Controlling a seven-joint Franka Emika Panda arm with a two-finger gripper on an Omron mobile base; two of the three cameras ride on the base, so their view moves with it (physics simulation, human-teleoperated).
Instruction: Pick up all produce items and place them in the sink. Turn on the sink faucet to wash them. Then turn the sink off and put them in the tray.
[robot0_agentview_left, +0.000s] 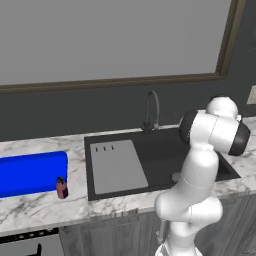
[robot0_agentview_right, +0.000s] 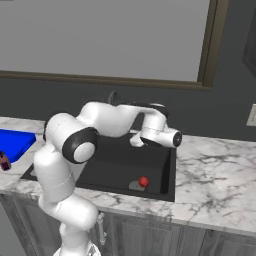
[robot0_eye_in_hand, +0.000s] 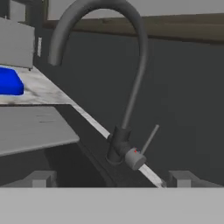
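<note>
One red fruit (robot0_agentview_right: 143, 181) in sink (robot0_agentview_right: 120, 167), tool (robot0_eye_in_hand: 111, 178) open facing faucet (robot0_eye_in_hand: 127, 87)

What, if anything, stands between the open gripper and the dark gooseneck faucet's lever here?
Nothing visible does. In the hand view the slender dark gooseneck faucet and its thin lever sit directly ahead of the gripper, with open space between. The small red ball already lies in the black sink.

The blue tray (robot0_agentview_left: 31, 173) lies on the desk (robot0_agentview_left: 75, 200) left of the sink (robot0_agentview_left: 160, 150), a small brown cylinder (robot0_agentview_left: 62, 188) touching its corner.
</note>
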